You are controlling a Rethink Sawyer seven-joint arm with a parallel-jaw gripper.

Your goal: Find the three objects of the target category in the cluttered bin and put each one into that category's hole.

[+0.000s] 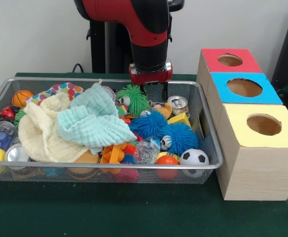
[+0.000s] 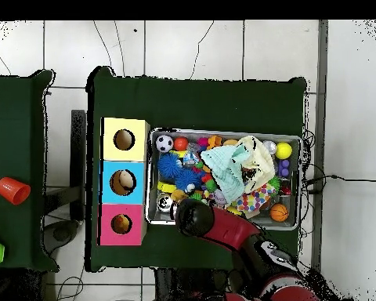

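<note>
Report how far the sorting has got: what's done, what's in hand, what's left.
Possibly done: the overhead view shows something inside the blue box's hole and the red box's hole; what they are is unclear. In hand: the end effector hangs over the back of the wire bin, holding nothing visible. Left: the bin is full of balls, cans, cloths and fuzzy toys.

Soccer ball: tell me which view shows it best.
The front view: the soccer ball sits unobstructed at the wire bin's near right corner. Overhead, the ball is only a small patterned dot beside the yellow box.
</note>
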